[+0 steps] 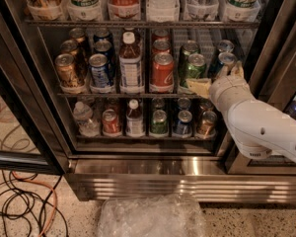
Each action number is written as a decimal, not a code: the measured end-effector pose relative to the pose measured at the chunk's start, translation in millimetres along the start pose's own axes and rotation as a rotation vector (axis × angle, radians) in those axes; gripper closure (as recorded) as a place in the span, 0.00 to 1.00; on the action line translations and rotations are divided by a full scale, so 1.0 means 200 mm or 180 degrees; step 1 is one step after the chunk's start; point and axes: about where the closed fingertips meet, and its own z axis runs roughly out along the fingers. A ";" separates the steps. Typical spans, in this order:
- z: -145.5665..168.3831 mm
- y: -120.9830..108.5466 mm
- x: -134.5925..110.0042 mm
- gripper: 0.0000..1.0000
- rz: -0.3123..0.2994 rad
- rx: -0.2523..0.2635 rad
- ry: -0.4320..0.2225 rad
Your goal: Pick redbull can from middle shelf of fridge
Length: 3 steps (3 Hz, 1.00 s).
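Note:
The fridge (138,179) stands open in front of me. On the middle shelf (138,96) the front redbull can (224,61) stands at the far right, slim and blue-and-silver, with a second one (225,46) behind it. My gripper (218,78) is at the shelf's right end, right in front of the front can. One tan finger (200,87) lies to the can's left, below the green can (196,68). The other finger (236,69) is at the can's right. The fingers stand apart and the can's lower part is hidden behind the gripper.
The middle shelf also holds a red can (163,72), a bottle (130,65), a dark-blue can (100,71) and gold cans (69,72). The fridge's right door frame (266,58) is close beside my arm. Cables (24,206) and a plastic bag (153,216) lie on the floor.

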 end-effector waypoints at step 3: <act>0.01 -0.01 -0.01 0.00 -0.0007 0.0027 -0.0020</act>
